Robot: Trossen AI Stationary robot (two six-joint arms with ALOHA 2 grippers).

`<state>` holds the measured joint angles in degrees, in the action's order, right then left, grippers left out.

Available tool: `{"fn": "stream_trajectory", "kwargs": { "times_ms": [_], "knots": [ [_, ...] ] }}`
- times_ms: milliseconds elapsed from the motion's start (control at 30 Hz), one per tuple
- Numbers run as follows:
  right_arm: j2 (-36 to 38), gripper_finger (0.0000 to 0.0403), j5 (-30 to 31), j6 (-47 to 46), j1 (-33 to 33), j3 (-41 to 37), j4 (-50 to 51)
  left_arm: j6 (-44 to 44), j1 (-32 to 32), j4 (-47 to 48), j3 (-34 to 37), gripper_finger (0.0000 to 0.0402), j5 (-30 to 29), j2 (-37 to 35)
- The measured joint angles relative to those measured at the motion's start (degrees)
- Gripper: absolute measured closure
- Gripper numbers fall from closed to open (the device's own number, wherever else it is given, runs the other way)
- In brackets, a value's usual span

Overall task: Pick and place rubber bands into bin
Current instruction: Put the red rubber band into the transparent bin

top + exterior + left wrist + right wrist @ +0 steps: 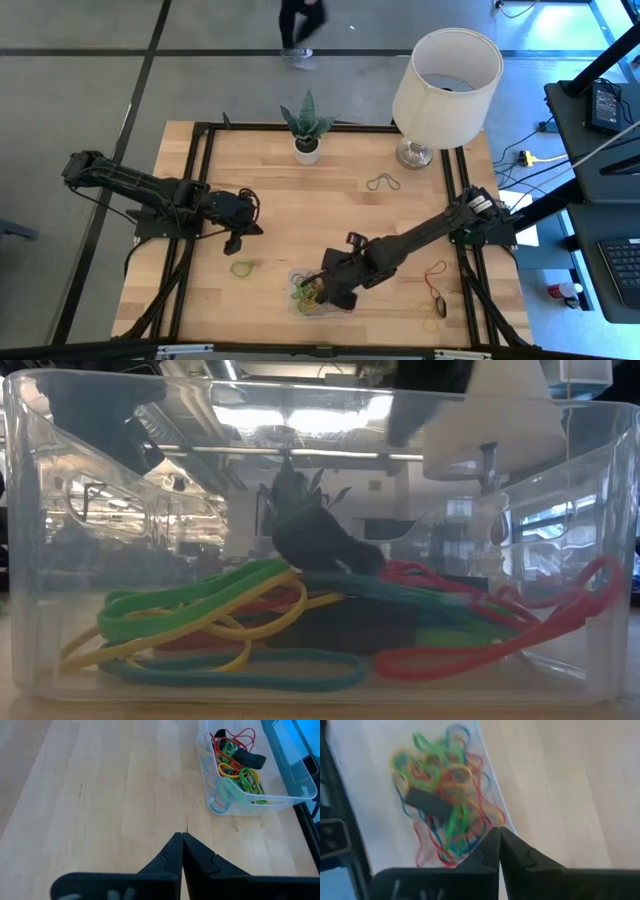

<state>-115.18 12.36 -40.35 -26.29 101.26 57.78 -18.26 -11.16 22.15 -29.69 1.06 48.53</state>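
Right claw, clenched and empty, hangs over the clear bin, apparently just past a drop. Rubber bands pile inside; others lie scattered across the tabletop. Left claw waits clenched.

Bright even overhead light, ceiling glare on the bin, right wrist view motion-blurred
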Motion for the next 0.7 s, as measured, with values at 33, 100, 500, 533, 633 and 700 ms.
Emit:
{"fn": "stream_trajectory", "kwargs": {
  "times_ms": [33, 100, 500, 533, 633, 700],
  "knots": [
    [0.48, 0.0392, -0.01, -0.48, -0.32, -0.74, 0.56, 0.0, -0.07, -0.02, 0.0, 0.0398, 0.1, 0.0],
    [2.4, 0.0396, 0.01, -1.55, -0.9, -3.54, 1.22, 0.02, -0.38, 0.45, -0.38, 0.0398, 0.28, 0.0],
    [28.86, 0.0399, 3.73, -13.99, -6.32, -35.41, -16.5, 1.17, -4.96, 2.13, -6.79, 0.0398, -7.39, 2.7],
    [31.07, 0.0399, 4.29, -15.13, -6.88, -37.83, -17.37, 1.14, -5.02, 2.28, -7.32, 0.0398, -7.76, 3.44],
    [37.31, 0.0399, 4.52, -19.34, -8.66, -43.96, -18.42, 0.75, -5.05, 3.42, -9.14, 0.0398, -9.08, 6.2],
    [40.82, 0.0401, 4.52, -22.39, -9.89, -47.27, -18.29, -0.01, -5.05, 4.63, -10.29, 0.0398, -9.87, 7.94]
  ]
}}
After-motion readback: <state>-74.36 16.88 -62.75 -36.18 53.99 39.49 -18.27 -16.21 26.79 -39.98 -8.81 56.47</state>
